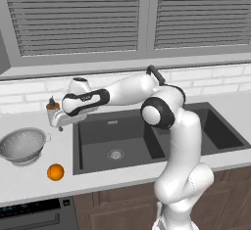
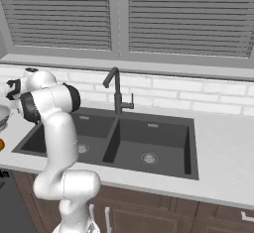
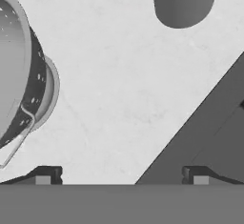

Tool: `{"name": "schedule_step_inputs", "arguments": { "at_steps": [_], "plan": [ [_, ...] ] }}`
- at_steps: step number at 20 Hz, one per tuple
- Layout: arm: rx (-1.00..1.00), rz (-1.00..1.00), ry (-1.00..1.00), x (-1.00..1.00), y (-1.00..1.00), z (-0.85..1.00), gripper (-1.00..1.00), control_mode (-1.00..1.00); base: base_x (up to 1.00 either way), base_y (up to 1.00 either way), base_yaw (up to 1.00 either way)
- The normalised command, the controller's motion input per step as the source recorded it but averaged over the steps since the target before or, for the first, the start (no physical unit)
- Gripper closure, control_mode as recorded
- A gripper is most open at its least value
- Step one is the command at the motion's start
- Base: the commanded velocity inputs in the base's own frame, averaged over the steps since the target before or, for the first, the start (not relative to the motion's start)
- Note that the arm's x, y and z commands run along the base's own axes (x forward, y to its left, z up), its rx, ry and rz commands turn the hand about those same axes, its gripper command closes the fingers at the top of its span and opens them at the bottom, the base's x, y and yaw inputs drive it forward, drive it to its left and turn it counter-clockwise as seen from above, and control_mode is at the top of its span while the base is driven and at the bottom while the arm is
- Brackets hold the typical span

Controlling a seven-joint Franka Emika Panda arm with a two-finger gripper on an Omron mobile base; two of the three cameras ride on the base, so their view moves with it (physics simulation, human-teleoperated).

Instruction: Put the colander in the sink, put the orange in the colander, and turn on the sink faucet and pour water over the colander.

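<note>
The shiny perforated silver metal colander [image 1: 23, 145] was judged light, rigid and slick — best taken at its thin rim or small side handle [image 3: 14, 144]; the fingers [image 3: 121, 175] were spread wide, holding nothing.

Grey soap bottle [image 1: 51, 107] with orange cap upright on pale counter [image 1: 29, 180]

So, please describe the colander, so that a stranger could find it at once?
Start at the dark double sink; look at the pale counter on its left. The colander is the shiny perforated metal bowl there, much bigger than the small orange in front of it.
</note>
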Motion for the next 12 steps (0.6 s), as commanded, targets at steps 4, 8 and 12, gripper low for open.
{"name": "schedule_step_inputs", "arguments": {
  "at_steps": [4, 8, 12],
  "plan": [
    [0.0, 0.0, 0.0, -0.43, 0.53, 0.14, -1.0, -1.0, 0.0, 0.0, 0.0],
    [0.0, 0.0, 0.0, -0.37, 0.21, 0.09, -1.0, -1.0, 0.0, 0.0, 0.0],
    [0.0, 0.0, 0.0, -0.05, 0.0, 0.23, -1.0, -1.0, 0.0, 0.0, 0.0]
  ]
}}
